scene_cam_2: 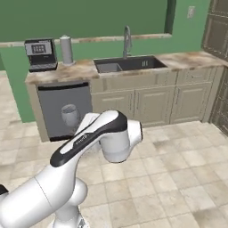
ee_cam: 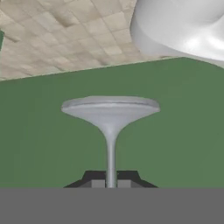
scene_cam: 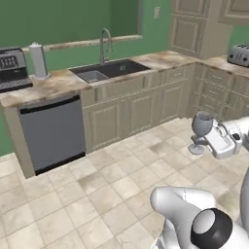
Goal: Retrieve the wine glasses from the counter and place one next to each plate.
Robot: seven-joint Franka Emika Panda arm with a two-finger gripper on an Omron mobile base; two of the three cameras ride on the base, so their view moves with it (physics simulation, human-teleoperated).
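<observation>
One wine glass (scene_cam: 201,125) was pinched by its thin stem in my gripper (ee_cam: 110,183); any jolt could've slipped it.

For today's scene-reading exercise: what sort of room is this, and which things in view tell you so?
A home kitchen, rendered rather than real. The signs: a sink with a tall faucet set in a stone counter, a dishwasher under it, and a toaster at the corner.

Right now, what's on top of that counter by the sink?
On the counter stand a coffee machine and a paper towel roll left of the sink; a toaster sits far right. The sink's bottom is partly hidden by its rim.
</observation>
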